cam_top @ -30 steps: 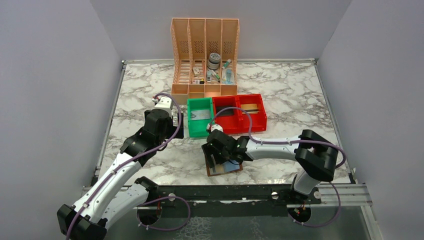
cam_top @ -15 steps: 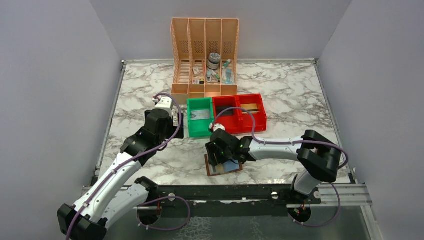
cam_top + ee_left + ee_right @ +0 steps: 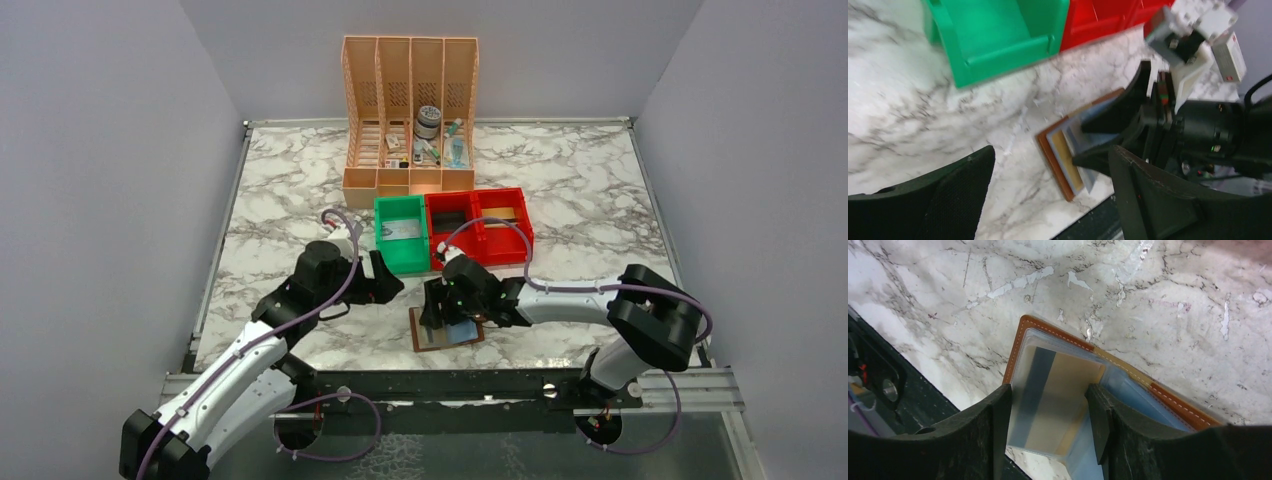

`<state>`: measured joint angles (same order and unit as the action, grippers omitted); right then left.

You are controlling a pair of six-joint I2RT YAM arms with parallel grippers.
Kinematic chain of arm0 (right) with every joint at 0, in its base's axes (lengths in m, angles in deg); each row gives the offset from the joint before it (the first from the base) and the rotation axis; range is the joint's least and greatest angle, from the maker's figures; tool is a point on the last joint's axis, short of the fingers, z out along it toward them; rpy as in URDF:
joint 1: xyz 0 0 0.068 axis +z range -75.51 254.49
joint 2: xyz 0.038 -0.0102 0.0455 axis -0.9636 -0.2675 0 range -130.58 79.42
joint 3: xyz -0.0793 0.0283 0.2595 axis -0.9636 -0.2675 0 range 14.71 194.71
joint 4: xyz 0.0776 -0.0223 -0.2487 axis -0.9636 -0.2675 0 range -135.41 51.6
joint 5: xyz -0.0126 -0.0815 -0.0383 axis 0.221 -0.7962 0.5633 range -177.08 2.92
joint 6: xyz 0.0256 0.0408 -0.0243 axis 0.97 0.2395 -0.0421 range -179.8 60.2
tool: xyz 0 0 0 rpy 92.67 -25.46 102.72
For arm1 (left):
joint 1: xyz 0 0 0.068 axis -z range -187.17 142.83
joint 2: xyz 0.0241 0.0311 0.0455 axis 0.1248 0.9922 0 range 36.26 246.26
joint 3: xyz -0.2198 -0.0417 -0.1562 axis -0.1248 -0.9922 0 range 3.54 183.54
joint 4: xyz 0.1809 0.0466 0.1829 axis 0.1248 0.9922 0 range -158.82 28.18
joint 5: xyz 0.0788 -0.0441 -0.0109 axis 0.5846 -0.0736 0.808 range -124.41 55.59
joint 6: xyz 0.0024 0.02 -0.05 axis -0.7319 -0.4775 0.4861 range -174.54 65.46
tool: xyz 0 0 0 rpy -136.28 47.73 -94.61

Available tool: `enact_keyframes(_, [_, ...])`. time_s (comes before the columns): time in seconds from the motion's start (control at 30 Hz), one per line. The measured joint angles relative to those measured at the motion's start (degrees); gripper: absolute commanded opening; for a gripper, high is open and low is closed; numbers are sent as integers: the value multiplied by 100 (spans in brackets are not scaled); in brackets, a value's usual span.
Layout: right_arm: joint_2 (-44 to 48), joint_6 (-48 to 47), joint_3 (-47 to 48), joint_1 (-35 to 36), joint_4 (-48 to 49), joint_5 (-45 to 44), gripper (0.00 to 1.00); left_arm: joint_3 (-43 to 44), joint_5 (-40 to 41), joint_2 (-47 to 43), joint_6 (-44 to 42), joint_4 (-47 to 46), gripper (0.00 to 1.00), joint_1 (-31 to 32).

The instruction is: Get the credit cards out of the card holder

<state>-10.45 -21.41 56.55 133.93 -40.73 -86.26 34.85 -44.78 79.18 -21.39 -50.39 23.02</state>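
Note:
The card holder point(image 3: 450, 338), a brown wallet, lies open near the table's front edge. Its clear sleeves hold credit cards, a tan one with a dark stripe point(image 3: 1063, 390) and a pale blue one point(image 3: 1133, 392). My right gripper point(image 3: 440, 315) sits over the holder. In the right wrist view the right gripper point(image 3: 1048, 425) presses a finger against each long edge of the tan card's sleeve, which is lifted off the holder. My left gripper point(image 3: 392, 285) hangs open just left of the holder. In the left wrist view the left gripper point(image 3: 1048, 195) has marble and the near corner of the card holder in view between its fingers.
A green bin point(image 3: 400, 235) and red bins point(image 3: 480, 228) stand just behind both grippers. A peach file organiser point(image 3: 410, 110) holding small items is at the back. The black front rail point(image 3: 450, 385) runs right below the holder.
My left arm swung forward and right, from beside the green bin toward the holder. The right gripper shifted slightly right, and its jaws closed in on the sleeve.

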Motion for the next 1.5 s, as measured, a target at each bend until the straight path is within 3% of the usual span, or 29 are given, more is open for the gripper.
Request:
enact_keyframes(0.27, [354,367,-601,-59,654,76,53,-1104,-501,-472,1032,-798,73,868])
enact_keyframes(0.37, [374,457,-667,-68,752,79,53,-1401,-424,-461,1335,-1163,64,1379])
enact_keyframes(0.63, [372,595,-765,-205,960,264,53,-1825,157,-81,1910,-1978,53,2337])
enact_keyframes(0.87, [372,688,-872,-352,1163,531,53,-2208,651,210,2435,-2824,48,2570])
enact_keyframes(1.17, [352,748,-874,-369,1187,625,53,-2310,892,444,2874,-3254,44,2671])
enact_keyframes(1.5, [275,863,-874,-402,1335,787,53,-2243,850,1482,2914,-3764,42,2721])
